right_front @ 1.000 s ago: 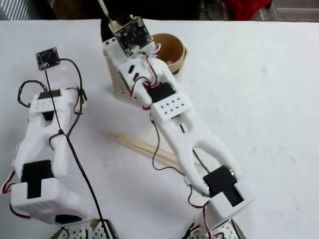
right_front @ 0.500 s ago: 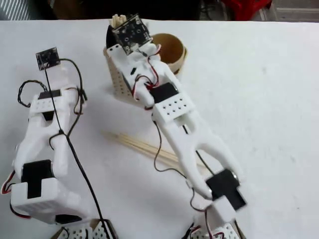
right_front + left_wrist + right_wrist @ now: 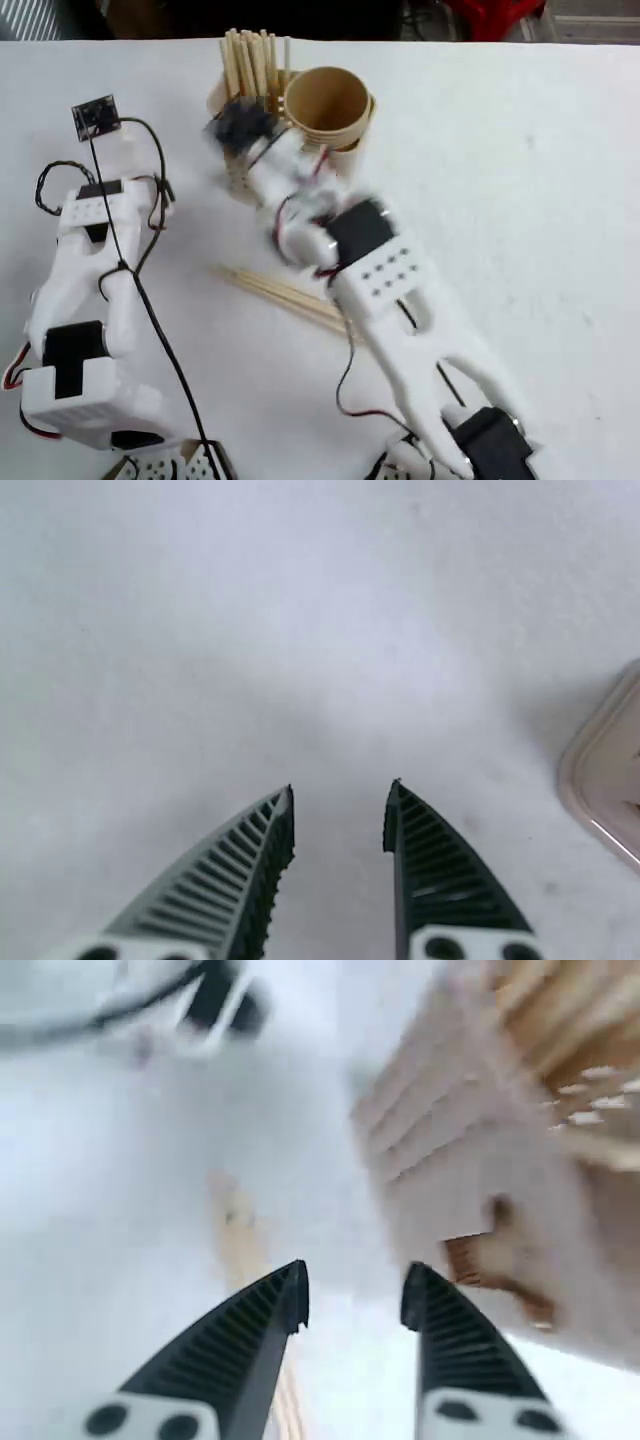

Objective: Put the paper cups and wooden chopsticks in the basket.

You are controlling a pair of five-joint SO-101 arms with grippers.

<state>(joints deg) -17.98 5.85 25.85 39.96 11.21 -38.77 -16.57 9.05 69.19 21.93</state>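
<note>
Chopsticks are the job right now: the loose wooden chopsticks (image 3: 280, 293), a thin pale bundle lying flat on the white table (image 3: 520, 200), look like the one thing clearly outside, so I'm calling them my next target. My right pincer (image 3: 355, 1270) has its two ribbed jaws apart with nothing clamped. It hangs low, just beside the outer wall of the pale slotted plastic basket (image 3: 450, 1160). Looking out from the pincer in my right wrist view, the bundle is a pale strip on the table that runs down behind the left jaw. Its long axis crosses behind that jaw, and that lineup doesn't yet suit a pinch across the sticks, I'd say. From the high view, the bundle lies back toward my own base from the pincer and slants across the table between my two arms. Its far end is tucked under my right forearm, so I'd go for the exposed end. Beyond the pincer, a cluster of upright wooden chopsticks (image 3: 250, 65) stands in the basket. The stack of brown paper cups (image 3: 328, 105) is hard against them, though my arm hides whether the cups sit inside the wall or just beside it. My left pincer (image 3: 340, 790) is also parted and empty, over bare table off to the side and well apart from the bundle. My right is the better-placed arm, I reckon.
</note>
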